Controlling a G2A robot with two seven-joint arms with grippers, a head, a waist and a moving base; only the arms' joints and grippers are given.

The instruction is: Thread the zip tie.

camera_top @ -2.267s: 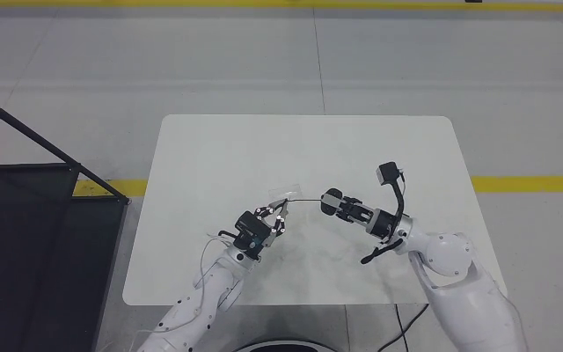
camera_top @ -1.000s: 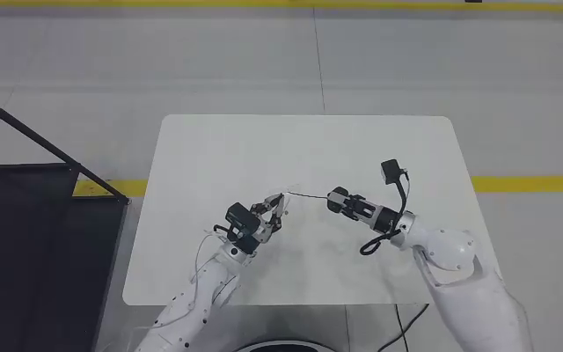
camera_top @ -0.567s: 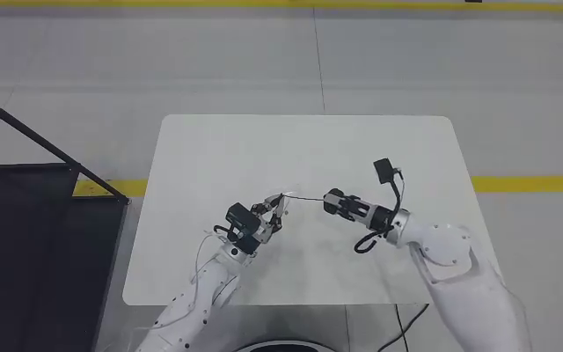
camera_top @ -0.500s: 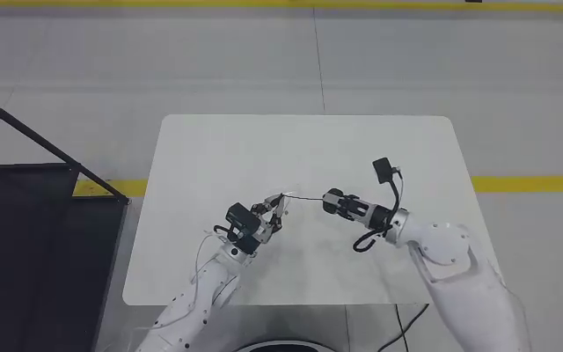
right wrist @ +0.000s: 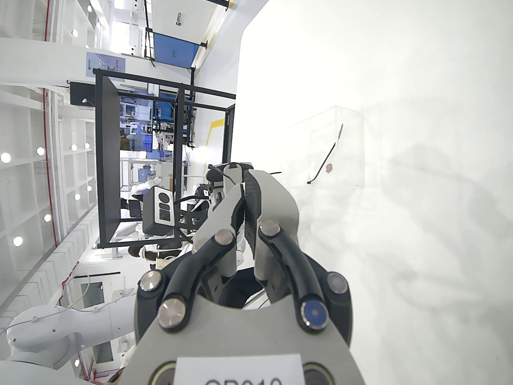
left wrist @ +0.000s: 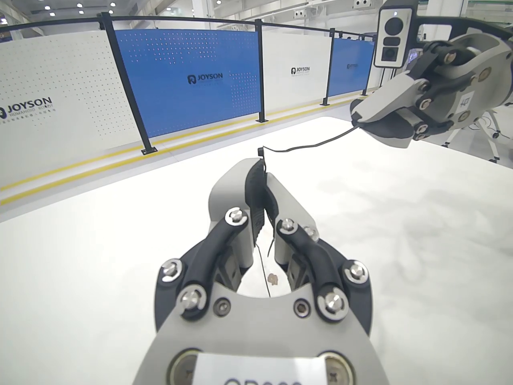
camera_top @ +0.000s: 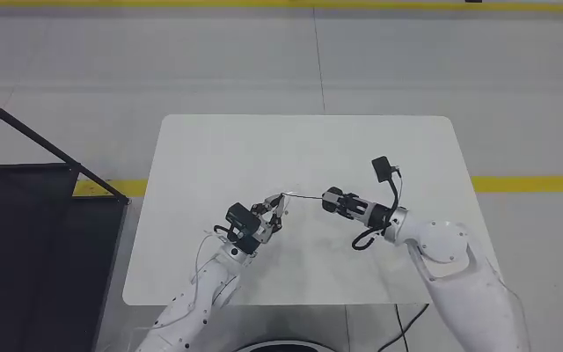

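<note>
While the left claw [left wrist: 260, 170] pinches the tie [left wrist: 316, 144] at its 9 o'clock end and the right claw [camera_top: 327, 199] its 3 o'clock end, above the table [camera_top: 352, 150], nothing looks threaded yet; insertion remains.

Zip ties: 2. One zip tie [left wrist: 308, 146] spans btwn the grippers; the 2nd tie [right wrist: 322, 162] lies loose in the clear tray.

Grippers: 2. The left gripper [left wrist: 261, 170] is near-left of table centre and the right gripper [left wrist: 356, 122] is to its right, each w/ jaws closed on one end of the same tie.

Clear tray [right wrist: 348, 138]: 1, approx. mid-table.

Brown speck [right wrist: 329, 168]: 1, in the tray, just beside the 2nd tie.

Table [camera_top: 396, 150]: 1, white.

Black rack [camera_top: 53, 255]: 1, left of the table.

Yellow floor lines: 2. These are the far line [camera_top: 176, 3] and the nearer line [camera_top: 519, 183], which runs under the table.
</note>
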